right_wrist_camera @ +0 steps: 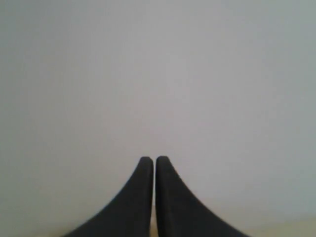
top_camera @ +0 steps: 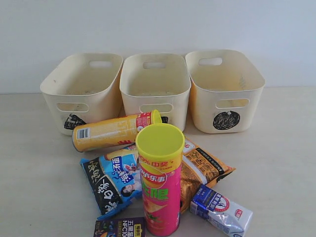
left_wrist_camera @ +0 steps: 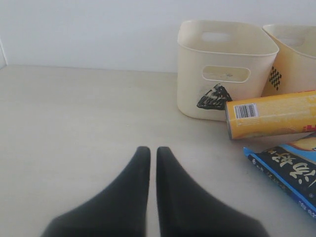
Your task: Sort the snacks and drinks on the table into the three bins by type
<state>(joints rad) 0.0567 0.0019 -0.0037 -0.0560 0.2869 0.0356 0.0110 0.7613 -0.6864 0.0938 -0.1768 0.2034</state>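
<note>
Three cream bins stand in a row at the back: left bin (top_camera: 81, 89), middle bin (top_camera: 154, 86), right bin (top_camera: 224, 89). In front, the yellow tube (top_camera: 111, 132) lies on its side and the pink-green tube (top_camera: 160, 180) stands upright. The blue-black-white bag (top_camera: 111, 180), orange-brown bag (top_camera: 200, 170), blue-and-white carton (top_camera: 221, 210) and dark purple carton (top_camera: 120, 228) lie around it. Neither arm shows in the exterior view. My left gripper (left_wrist_camera: 149, 150) is shut and empty over bare table (left_wrist_camera: 74, 123), apart from the yellow tube (left_wrist_camera: 271, 114). My right gripper (right_wrist_camera: 150, 160) is shut, facing a blank wall.
A pale wall runs behind the bins. In the left wrist view the left bin (left_wrist_camera: 224, 69) and part of a second bin (left_wrist_camera: 294, 59) stand ahead, with the corner of the blue-black-white bag (left_wrist_camera: 289, 173) beside the tube.
</note>
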